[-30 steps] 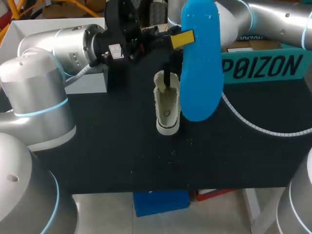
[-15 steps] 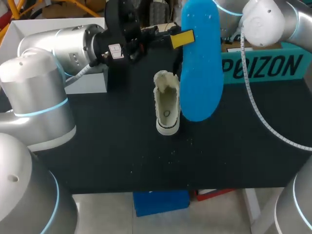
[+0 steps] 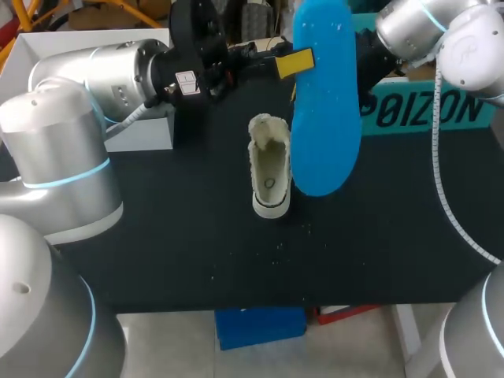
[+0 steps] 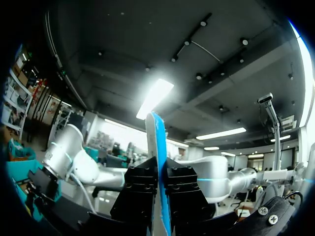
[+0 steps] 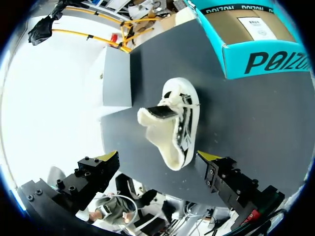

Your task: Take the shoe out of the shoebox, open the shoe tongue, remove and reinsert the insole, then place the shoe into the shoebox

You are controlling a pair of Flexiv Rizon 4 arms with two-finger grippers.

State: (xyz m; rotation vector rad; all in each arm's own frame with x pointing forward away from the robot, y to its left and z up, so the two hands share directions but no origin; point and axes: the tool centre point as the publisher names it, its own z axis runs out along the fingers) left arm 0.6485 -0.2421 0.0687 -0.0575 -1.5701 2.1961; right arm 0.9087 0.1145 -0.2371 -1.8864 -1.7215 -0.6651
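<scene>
Pinching insole point(image 3: 323, 102), left gripper point(image 3: 295, 63); shoe point(image 3: 269, 177) apart

The insole point(image 3: 324, 102), upper middle of the frame, looks like matt blue foam, faintly speckled. Below it the shoe point(image 3: 269, 169) is cream, with a fuzzy, rough-looking collar and a smoother rubbery sole edge. The tabletop point(image 3: 197, 236) is matt black, dotted with pale specks. The shoebox point(image 3: 417, 126), upper right, is teal card. The left arm point(image 3: 94, 71) has a smooth, glossy silver shell.
</scene>
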